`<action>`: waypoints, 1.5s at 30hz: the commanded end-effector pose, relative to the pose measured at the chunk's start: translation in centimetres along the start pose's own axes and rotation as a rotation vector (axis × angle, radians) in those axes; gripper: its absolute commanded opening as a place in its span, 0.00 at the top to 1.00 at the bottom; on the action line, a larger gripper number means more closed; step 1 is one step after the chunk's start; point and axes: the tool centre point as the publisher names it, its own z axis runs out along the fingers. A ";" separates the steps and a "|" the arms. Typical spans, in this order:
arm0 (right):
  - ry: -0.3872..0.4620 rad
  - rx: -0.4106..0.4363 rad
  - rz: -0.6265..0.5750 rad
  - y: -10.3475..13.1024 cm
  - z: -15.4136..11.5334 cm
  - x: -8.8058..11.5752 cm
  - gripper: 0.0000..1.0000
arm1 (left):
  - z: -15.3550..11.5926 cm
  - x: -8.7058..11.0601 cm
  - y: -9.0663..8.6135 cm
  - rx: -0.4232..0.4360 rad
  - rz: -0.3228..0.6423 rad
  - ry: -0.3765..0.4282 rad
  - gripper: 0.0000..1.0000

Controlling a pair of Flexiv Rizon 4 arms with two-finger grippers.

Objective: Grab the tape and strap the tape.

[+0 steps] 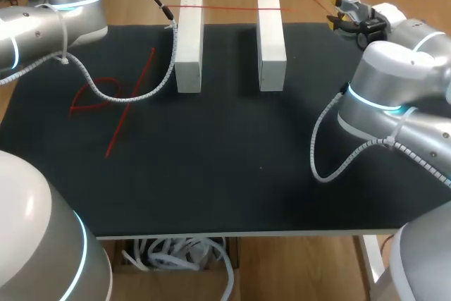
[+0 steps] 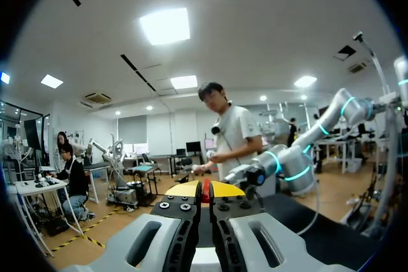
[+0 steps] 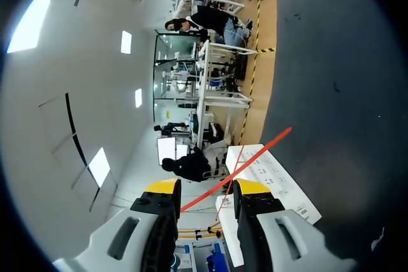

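A thin red tape (image 1: 225, 8) runs taut across the tops of two white blocks, the left block (image 1: 189, 44) and the right block (image 1: 271, 44). More red tape (image 1: 106, 100) lies in loose loops on the black mat at the left. My right gripper (image 1: 345, 21) hovers off the mat's far right corner. In the right wrist view its gripper (image 3: 207, 189) is open, and the red tape (image 3: 255, 154) passes slantwise through the gap toward a white block (image 3: 268, 173). My left gripper (image 2: 205, 189) is shut, with a sliver of red tape (image 2: 205, 195) pinched between its tips.
The black mat (image 1: 211, 167) covers the table. A white coiled cable (image 1: 151, 89) from my left arm hangs over the mat beside the left block. Another coiled cable (image 1: 328, 163) droops from my right arm. My right arm (image 2: 287, 167) shows ahead of the left gripper.
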 end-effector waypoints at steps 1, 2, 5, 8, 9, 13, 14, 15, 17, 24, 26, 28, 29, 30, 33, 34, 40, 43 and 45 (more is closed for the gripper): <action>0.022 0.005 -0.012 0.3 0.2 0.1 0.64 | 0.0 -0.1 0.1 0.003 0.002 0.002 1.00; 0.023 0.005 -0.012 0.3 0.2 0.2 0.64 | 0.0 -0.1 0.1 0.003 0.002 0.002 1.00; 0.027 0.006 -0.015 0.3 0.2 0.2 0.60 | 0.0 -0.1 0.1 0.003 0.002 0.002 1.00; 0.027 0.005 -0.018 0.3 0.3 0.2 0.60 | 0.0 -0.1 0.1 0.003 0.002 0.002 1.00; 0.027 0.005 -0.019 0.3 0.3 0.2 0.60 | 0.0 -0.1 0.1 0.003 0.002 0.002 1.00; 0.028 0.002 -0.020 0.4 0.4 0.2 0.61 | 0.0 -0.1 0.1 0.003 0.002 0.002 1.00; 0.032 0.001 -0.023 0.4 0.5 0.2 0.60 | 0.0 -0.1 0.1 0.003 0.002 0.002 1.00; 0.035 0.000 -0.023 0.5 0.5 0.2 0.62 | 0.0 -0.1 0.1 0.003 0.002 0.002 1.00; 0.037 -0.002 -0.022 0.6 0.6 0.3 0.68 | 0.0 -0.1 0.1 0.003 0.002 0.002 1.00; 0.044 0.003 -0.036 0.5 0.9 0.3 0.67 | 0.0 -0.1 0.1 0.003 0.002 0.002 1.00; 0.042 0.003 -0.038 0.5 1.0 0.3 0.61 | 0.0 -0.1 0.1 0.003 0.002 0.002 1.00; 0.040 0.003 -0.040 0.4 1.0 0.3 0.70 | 0.0 -0.1 0.1 0.003 0.002 0.002 1.00; 0.039 0.003 -0.041 0.4 1.1 0.3 0.67 | 0.0 -0.1 0.1 0.003 0.002 0.002 1.00; 0.038 0.003 -0.043 0.4 1.1 0.2 0.67 | 0.0 -0.1 0.1 0.003 0.002 0.002 1.00; 0.036 0.003 -0.044 0.5 1.2 0.2 0.65 | 0.0 -0.1 0.1 0.003 0.002 0.002 1.00; 0.036 0.003 -0.045 0.5 1.2 0.2 0.65 | 0.0 -0.1 0.1 0.003 0.002 0.002 1.00; 0.034 0.007 -0.047 0.5 1.2 0.2 0.97 | 0.0 -0.1 0.1 0.003 0.002 0.002 1.00; 0.033 0.009 -0.049 0.5 1.2 0.2 0.92 | 0.0 -0.1 0.1 0.003 0.002 0.002 1.00; 0.032 0.010 -0.051 0.5 1.2 0.2 0.84 | 0.0 -0.1 0.1 0.003 0.002 0.002 1.00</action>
